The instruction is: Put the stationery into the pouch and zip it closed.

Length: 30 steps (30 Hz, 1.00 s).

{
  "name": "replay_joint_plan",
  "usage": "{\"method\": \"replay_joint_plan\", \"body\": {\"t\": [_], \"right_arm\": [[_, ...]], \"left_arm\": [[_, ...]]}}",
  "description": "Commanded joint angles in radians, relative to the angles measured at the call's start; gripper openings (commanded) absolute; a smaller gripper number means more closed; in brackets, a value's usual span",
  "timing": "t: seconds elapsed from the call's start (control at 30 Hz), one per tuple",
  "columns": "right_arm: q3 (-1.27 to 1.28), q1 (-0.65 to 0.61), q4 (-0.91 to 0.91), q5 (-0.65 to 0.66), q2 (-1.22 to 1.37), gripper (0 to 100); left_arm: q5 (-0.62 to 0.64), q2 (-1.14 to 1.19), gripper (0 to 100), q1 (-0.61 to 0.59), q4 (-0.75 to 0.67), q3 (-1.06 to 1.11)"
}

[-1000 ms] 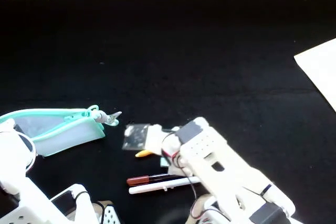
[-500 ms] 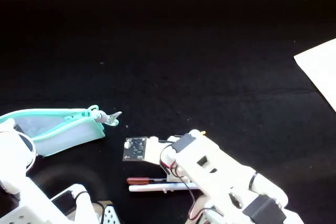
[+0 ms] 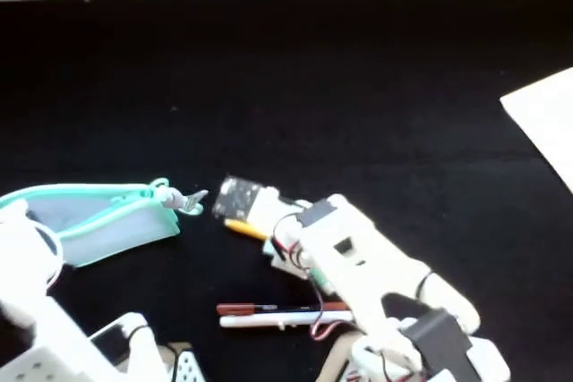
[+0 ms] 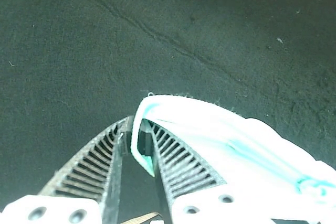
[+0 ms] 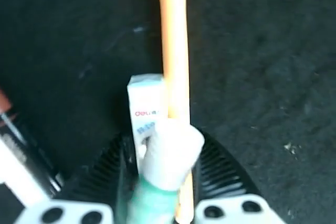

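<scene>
The mint-green pouch (image 3: 94, 215) lies at the left with its zipper pull (image 3: 190, 198) pointing right. My left gripper (image 4: 137, 148) is shut on the rim of the pouch (image 4: 226, 140) at its left end. My right gripper (image 3: 238, 207) hovers just right of the zipper pull, shut on an orange pen (image 3: 243, 228). The right wrist view shows the orange pen (image 5: 174, 45) sticking out past the right gripper (image 5: 164, 148), with a small white box (image 5: 145, 113) and a white-and-green piece (image 5: 168, 156) pinched beside it. A brown pen (image 3: 269, 308) and a white pen (image 3: 269, 319) lie in front.
The black table cloth (image 3: 358, 114) spreads wide behind and to the right. A white sheet (image 3: 546, 118) lies at the right edge. The left arm's base (image 3: 54, 346) fills the front left corner.
My right gripper dipped toward the two pens, then rose and moved back toward the pouch's zipper pull with the orange pen in it. The left gripper and pouch stayed put.
</scene>
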Motion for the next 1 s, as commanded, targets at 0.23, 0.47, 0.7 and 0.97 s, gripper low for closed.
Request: {"method": "replay_joint_plan", "body": {"t": [0.23, 0.47, 0.7, 0.97], "right_arm": [[-0.174, 0.007, 0.127, -0.235, -0.312, 0.6], [-0.217, 0.008, 0.012, -0.442, -0.394, 0.6], [-0.239, 0.004, -0.119, -0.687, -0.446, 0.6], [-0.607, -0.096, -0.122, -0.778, -0.489, 0.6]], "left_arm": [[-0.002, 0.008, 1, 0.028, 0.023, 0.054], [-0.002, 0.002, 1, 0.028, 0.023, 0.054], [0.0, 0.001, 1, 0.028, 0.023, 0.054], [0.0, 0.007, 1, 0.03, 0.025, 0.056]]}}
